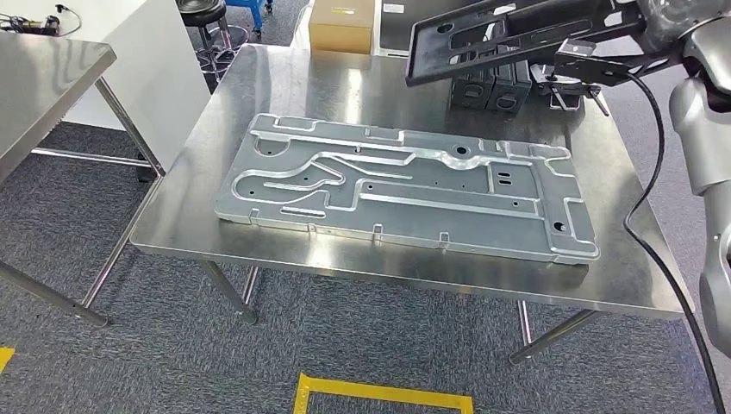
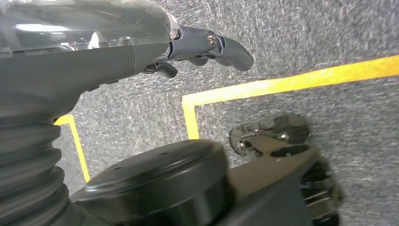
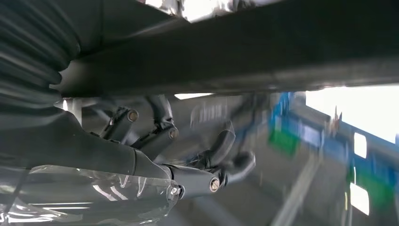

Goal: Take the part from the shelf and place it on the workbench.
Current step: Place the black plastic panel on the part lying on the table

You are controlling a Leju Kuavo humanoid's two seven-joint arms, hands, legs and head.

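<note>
A flat black part (image 1: 517,34) with cut-outs hangs tilted above the far right of the steel workbench (image 1: 345,86). My right arm comes in from the top right and carries it. In the right wrist view my right hand (image 3: 179,155) sits under the dark part (image 3: 263,56), fingers curled up against its underside. A large silver machined plate (image 1: 405,185) lies flat across the middle of the workbench. My left hand (image 2: 188,47) hangs over the carpet and holds nothing, its fingers loosely apart.
A cardboard box (image 1: 342,24) and black bins (image 1: 491,86) stand at the workbench's far edge. Another steel table (image 1: 43,78) is at the left, a stool (image 1: 207,21) behind it. Yellow tape (image 1: 379,395) marks the carpet. A black cable (image 1: 655,198) hangs beside my right arm.
</note>
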